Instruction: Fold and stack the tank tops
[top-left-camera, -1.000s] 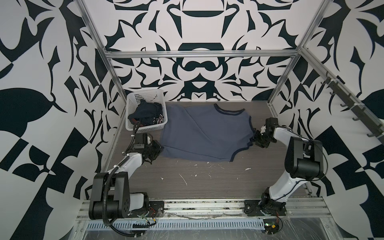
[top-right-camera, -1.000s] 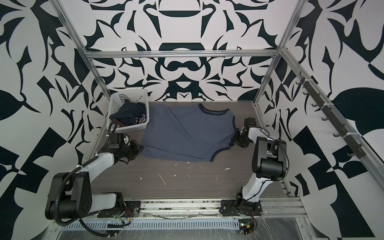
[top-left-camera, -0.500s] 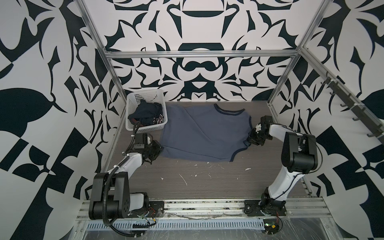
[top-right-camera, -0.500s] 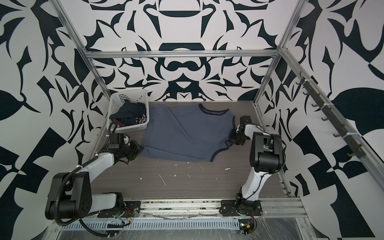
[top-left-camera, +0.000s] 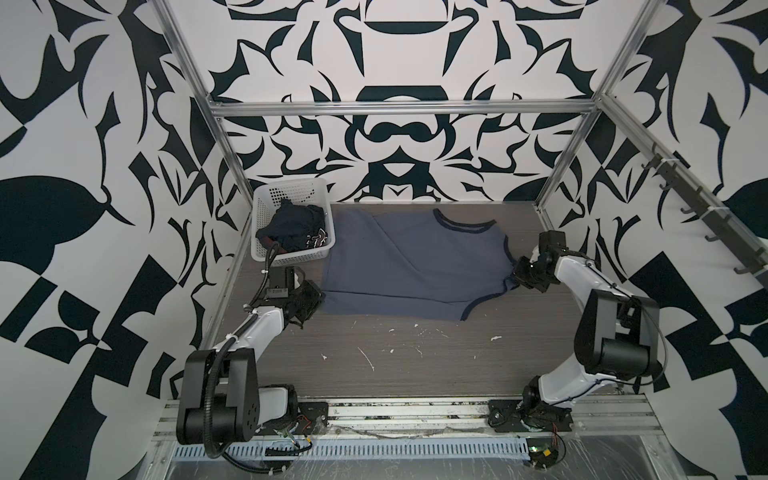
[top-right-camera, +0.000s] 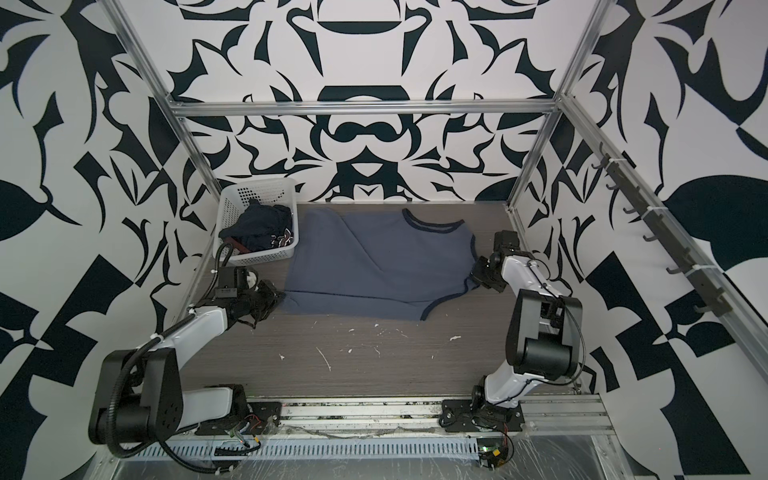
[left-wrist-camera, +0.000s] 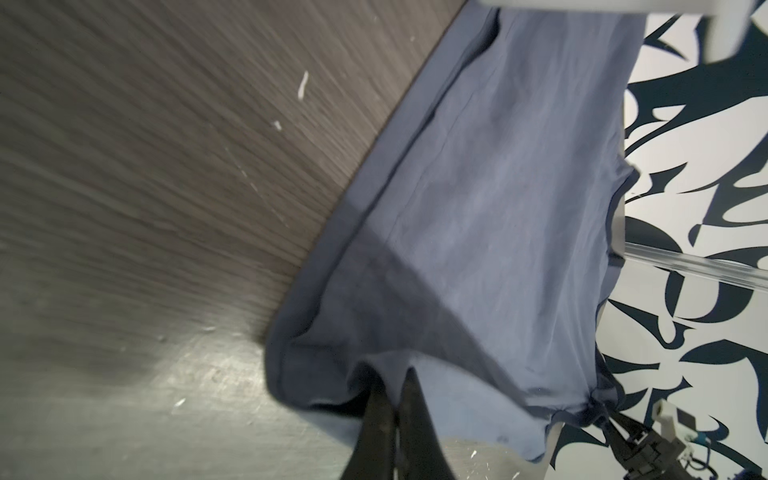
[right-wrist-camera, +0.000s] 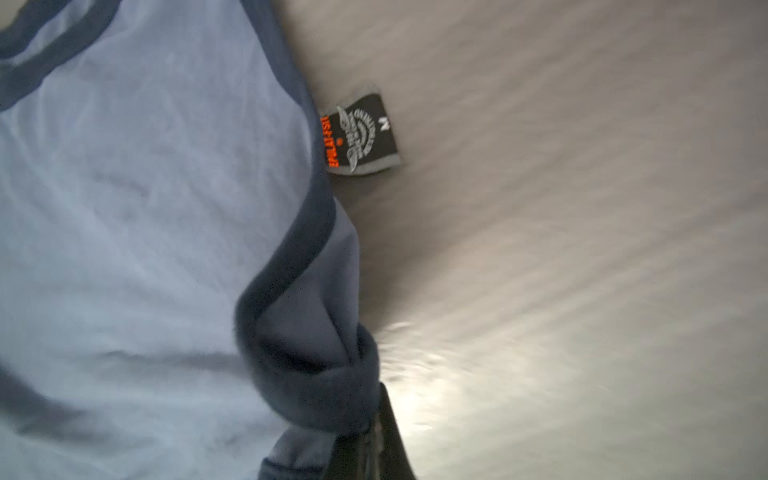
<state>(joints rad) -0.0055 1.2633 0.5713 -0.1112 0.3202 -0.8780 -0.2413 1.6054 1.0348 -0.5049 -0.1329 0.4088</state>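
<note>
The walls around us are white with big black shapes, and the counter is dark wood with little white bits on it.

The slate-blue tank top lies spread flat at the back of the counter. Its neck hole faces the right wall, and one side is folded over a little. The navy tank top sits crumpled in the white basket in the back left corner, just beside the blue one. We think it waits there for its turn.

Our left gripper is pressed together on the near left corner of the blue top, right at the hem. The left wrist view shows the cloth bunched around the closed tips. Our right gripper is pressed together too, pinching the dark trim of the neck hole on the right side. In the right wrist view the trim is rolled up at the tip, and a small black label sticks out past the edge.

We hold two far-apart spots so the top stays flat and can be lifted and folded evenly.

Both arms reach forward from the near rail. The left arm has its elbow up high on the left side. The right arm has its elbow up high, and its front part slopes down to the cloth.
</note>
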